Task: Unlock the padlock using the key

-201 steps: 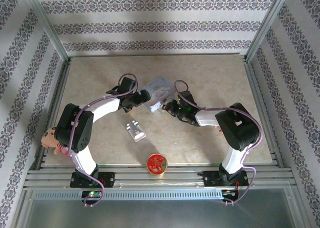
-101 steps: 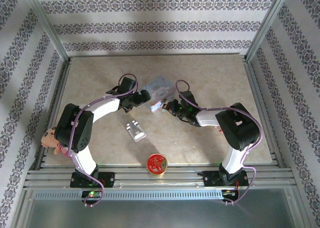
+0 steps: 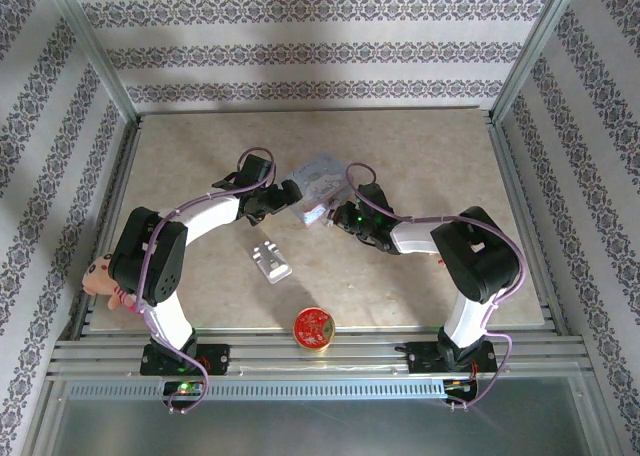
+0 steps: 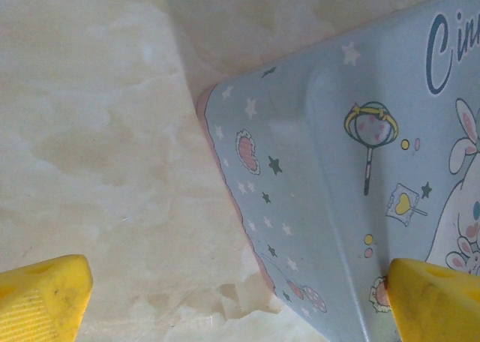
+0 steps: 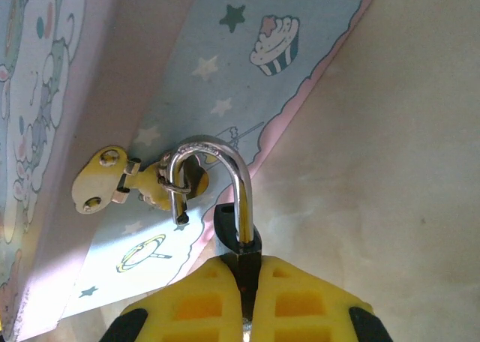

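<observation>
Right end effector clamps the padlock by its tiny, stiff, probably slick body; left end effector gapes over the tin box.

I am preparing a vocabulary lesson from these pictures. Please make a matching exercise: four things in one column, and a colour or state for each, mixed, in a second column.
Column one:
1 padlock
2 tin box
3 silver block
4 round tin

Column two:
a red and gold
b held in the right gripper
c pastel blue, cartoon print
d shiny metal

Pairs: 1-b, 2-c, 3-d, 4-a
</observation>
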Controlling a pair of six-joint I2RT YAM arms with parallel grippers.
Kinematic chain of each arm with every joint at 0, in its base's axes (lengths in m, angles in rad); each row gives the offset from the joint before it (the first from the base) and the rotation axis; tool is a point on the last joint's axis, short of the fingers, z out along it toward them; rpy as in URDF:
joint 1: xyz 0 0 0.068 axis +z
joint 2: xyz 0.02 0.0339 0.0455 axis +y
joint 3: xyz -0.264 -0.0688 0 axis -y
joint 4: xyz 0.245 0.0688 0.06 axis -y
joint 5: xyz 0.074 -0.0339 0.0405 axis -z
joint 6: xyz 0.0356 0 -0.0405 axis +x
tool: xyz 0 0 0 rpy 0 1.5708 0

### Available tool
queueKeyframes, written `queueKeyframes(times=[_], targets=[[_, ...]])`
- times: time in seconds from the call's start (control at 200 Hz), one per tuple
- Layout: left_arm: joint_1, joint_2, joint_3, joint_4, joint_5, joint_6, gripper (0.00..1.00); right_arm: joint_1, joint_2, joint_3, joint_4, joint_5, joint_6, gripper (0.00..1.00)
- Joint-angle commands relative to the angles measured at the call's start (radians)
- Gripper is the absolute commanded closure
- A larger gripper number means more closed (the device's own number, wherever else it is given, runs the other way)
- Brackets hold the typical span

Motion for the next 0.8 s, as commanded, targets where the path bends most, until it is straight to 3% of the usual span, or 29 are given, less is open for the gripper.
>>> queueKeyframes(times=[0.0, 0.145, 0.29, 0.795], targets=[[0.017, -0.007, -0.026, -0.054, -0.032, 0.005, 0.01, 0.011, -0.030, 0.033, -0.123, 0.118, -0.062, 1.00], [0.019, -0.007, -0.028, -0.053, -0.027, 0.004, 0.01, 0.054, -0.040, 0.094, -0.255, 0.243, -0.139, 1.00], [0.018, -0.007, -0.029, -0.051, -0.027, 0.002, 0.01, 0.068, -0.050, 0.094, -0.272, 0.308, -0.128, 1.00], [0.018, -0.005, -0.050, -0.028, -0.005, -0.001, 0.01, 0.041, -0.099, 0.020, -0.093, 0.269, 0.101, 1.00]])
